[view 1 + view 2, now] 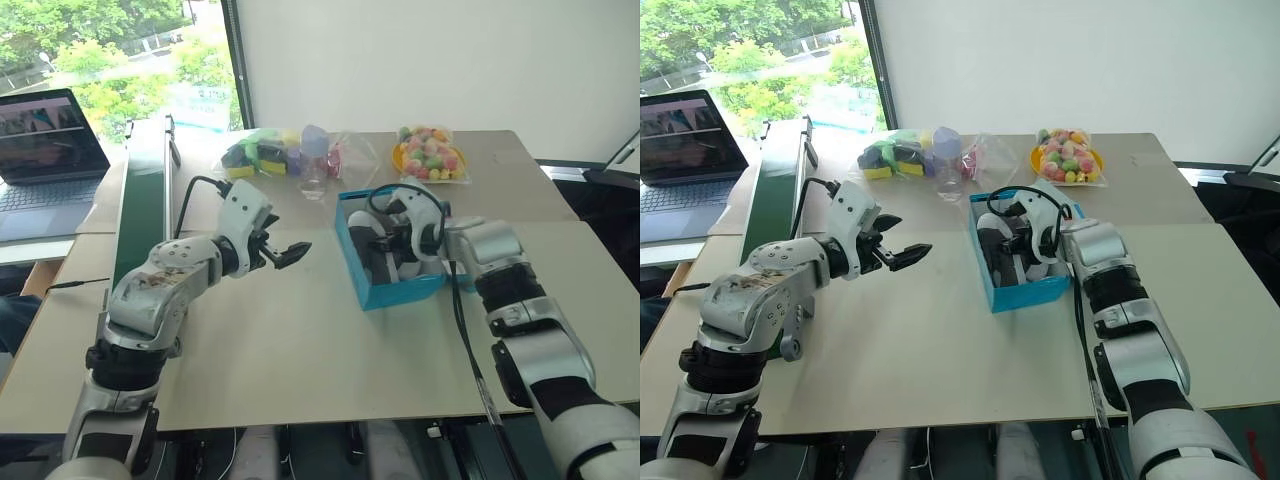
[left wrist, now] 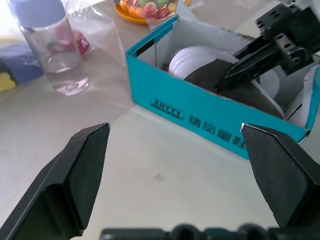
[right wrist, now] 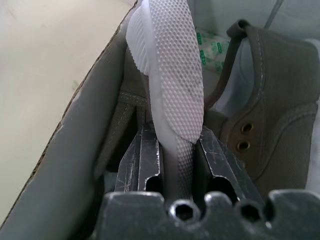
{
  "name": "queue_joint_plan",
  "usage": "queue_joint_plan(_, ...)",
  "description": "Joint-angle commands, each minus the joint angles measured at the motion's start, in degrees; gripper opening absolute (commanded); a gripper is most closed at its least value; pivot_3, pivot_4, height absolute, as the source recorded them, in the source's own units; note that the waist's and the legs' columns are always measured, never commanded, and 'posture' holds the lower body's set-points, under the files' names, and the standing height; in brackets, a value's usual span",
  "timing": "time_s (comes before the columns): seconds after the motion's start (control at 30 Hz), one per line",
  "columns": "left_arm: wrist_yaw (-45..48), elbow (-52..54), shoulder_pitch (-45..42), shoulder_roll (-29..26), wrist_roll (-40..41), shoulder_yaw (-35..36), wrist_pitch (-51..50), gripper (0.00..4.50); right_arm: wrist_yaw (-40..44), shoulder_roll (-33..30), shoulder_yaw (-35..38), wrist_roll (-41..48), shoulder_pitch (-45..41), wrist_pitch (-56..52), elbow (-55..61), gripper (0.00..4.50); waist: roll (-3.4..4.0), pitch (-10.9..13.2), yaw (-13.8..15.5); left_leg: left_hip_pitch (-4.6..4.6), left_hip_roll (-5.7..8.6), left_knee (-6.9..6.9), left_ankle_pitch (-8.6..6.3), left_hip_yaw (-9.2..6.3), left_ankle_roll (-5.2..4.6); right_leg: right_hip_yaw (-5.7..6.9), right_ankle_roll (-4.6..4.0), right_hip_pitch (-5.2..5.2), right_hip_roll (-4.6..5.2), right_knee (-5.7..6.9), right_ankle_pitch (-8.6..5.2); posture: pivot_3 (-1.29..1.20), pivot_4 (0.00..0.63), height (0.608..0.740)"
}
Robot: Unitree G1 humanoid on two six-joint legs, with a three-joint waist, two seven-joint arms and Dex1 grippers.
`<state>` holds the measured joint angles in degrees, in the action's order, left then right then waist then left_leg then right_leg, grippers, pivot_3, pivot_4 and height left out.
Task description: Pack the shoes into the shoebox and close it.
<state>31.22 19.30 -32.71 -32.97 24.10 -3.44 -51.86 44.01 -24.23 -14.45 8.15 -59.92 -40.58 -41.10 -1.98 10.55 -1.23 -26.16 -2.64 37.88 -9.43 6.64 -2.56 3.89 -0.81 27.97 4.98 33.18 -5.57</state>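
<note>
Right gripper [image 3: 175,150] clamps a shoe's sole [image 3: 172,75] edge-up inside the shoebox [image 1: 400,292], long axis along the box; left gripper [image 1: 283,252] gapes empty, well apart.

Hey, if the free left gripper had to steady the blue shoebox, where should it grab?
Probably the shoebox's near long wall, pinched over its top edge from the left gripper's side. That wall is thin, straight and upright, faces the open gripper, and lies clear of the right gripper holding a shoe inside.

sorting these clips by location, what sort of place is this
Probably an indoor test or lab workspace by a window: a pale worktable, a dark-green conveyor along its side and an open laptop beside it.
</note>
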Motion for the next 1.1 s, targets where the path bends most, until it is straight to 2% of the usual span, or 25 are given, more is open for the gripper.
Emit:
queue_joint_plan(0.03,0.8,4.7,0.6,-1.5,0.4,0.2,-1.1,4.5,0.5,2.7,-2.7,-5.6,-3.9,9.2,-9.9,0.33,0.0,0.0,-0.3,0.03,-0.01,0.0,0.0,0.0,0.0,-0.02,-0.01,0.0,-0.01,0.0,0.0,0.0,0.15,0.738)
queue_joint_plan(0.23,-0.6,7.9,2.1,-1.1,1.1,0.8,-3.2,4.5,-2.0,6.7,-2.7,-10.8,-7.2,18.0,-23.0,0.33,-0.05,0.0,-1.0,0.66,-0.13,0.0,-0.03,-0.06,0.04,0.01,-0.32,-0.73,-0.05,-0.03,-0.2,0.0,0.15,0.738)
queue_joint_plan(0.3,-0.8,8.6,2.3,-1.0,1.2,0.6,-3.7,4.5,-3.5,7.9,-2.2,-11.7,-7.7,20.0,-25.3,1.31,-0.06,0.0,-1.2,0.85,-0.17,0.0,-0.04,-0.06,0.06,0.02,-0.34,-0.92,-0.04,-0.04,-0.21,0.0,0.15,0.738)
queue_joint_plan(0.47,-0.3,9.0,2.6,-1.3,1.2,0.1,-4.1,4.5,-3.4,8.7,0.2,-11.5,-9.1,21.3,-26.1,2.81,-0.03,0.0,-1.1,0.85,-0.18,-0.04,-0.04,-0.09,0.07,0.03,-0.34,-0.91,-0.03,-0.03,-0.22,0.0,0.15,0.738)
queue_joint_plan(0.5,0.0,8.8,2.4,-1.4,1.1,-0.1,-3.9,4.5,-2.9,8.4,1.1,-10.9,-9.6,20.7,-25.2,3.28,-0.03,0.0,-1.1,0.83,-0.17,-0.05,-0.04,-0.1,0.07,0.03,-0.34,-0.89,-0.02,-0.03,-0.22,0.0,0.15,0.738)
queue_joint_plan(0.6,1.6,7.6,1.8,-1.7,0.8,-1.4,-2.9,4.5,-0.6,6.0,5.3,-7.8,-11.7,14.4,-17.3,4.27,-0.03,0.0,-1.1,0.74,-0.14,-0.05,-0.04,-0.09,0.07,0.0,-0.35,-0.83,0.0,-0.04,-0.22,0.0,0.15,0.738)
queue_joint_plan(0.63,2.4,7.1,1.4,-1.8,0.8,-1.8,-2.4,4.5,0.3,4.8,6.6,-6.8,-12.1,11.6,-13.9,4.46,0.0,0.0,-1.1,0.71,-0.14,-0.05,-0.04,-0.09,0.07,0.0,-0.34,-0.82,-0.01,-0.05,-0.22,0.0,0.15,0.738)
queue_joint_plan(0.83,5.5,4.6,-0.5,-2.3,0.1,-3.6,-0.2,4.5,3.1,-0.8,9.1,-3.6,-7.7,-3.5,8.1,4.46,0.08,0.0,-0.8,0.55,-0.13,-0.1,-0.04,-0.1,0.06,0.03,-0.32,-0.63,-0.01,-0.05,-0.26,0.0,0.15,0.738)
queue_joint_plan(0.93,8.8,1.7,-2.7,-3.1,-0.7,-5.6,2.4,4.5,4.4,-6.1,11.0,0.1,-1.3,-15.2,27.2,4.46,0.08,0.0,0.1,0.56,-0.15,-0.12,-0.05,-0.11,0.07,0.06,-0.38,-0.64,-0.01,-0.05,-0.3,0.0,0.15,0.738)
queue_joint_plan(1.07,12.5,-2.5,-5.4,-2.9,-1.6,-7.6,6.0,4.5,4.3,-12.2,13.4,4.1,7.4,-26.3,44.6,4.46,0.09,0.0,0.8,0.56,-0.08,-0.12,-0.05,-0.05,0.08,0.08,-0.39,-0.62,0.13,-0.06,-0.31,0.0,0.15,0.738)
queue_joint_plan(1.1,13.6,-3.7,-6.2,-2.6,-2.0,-8.2,7.2,4.5,3.9,-13.7,14.7,5.1,9.4,-29.1,48.4,3.92,0.08,0.0,1.0,0.55,-0.06,-0.11,-0.05,-0.02,0.08,0.07,-0.38,-0.61,0.19,-0.07,-0.3,0.0,0.15,0.738)
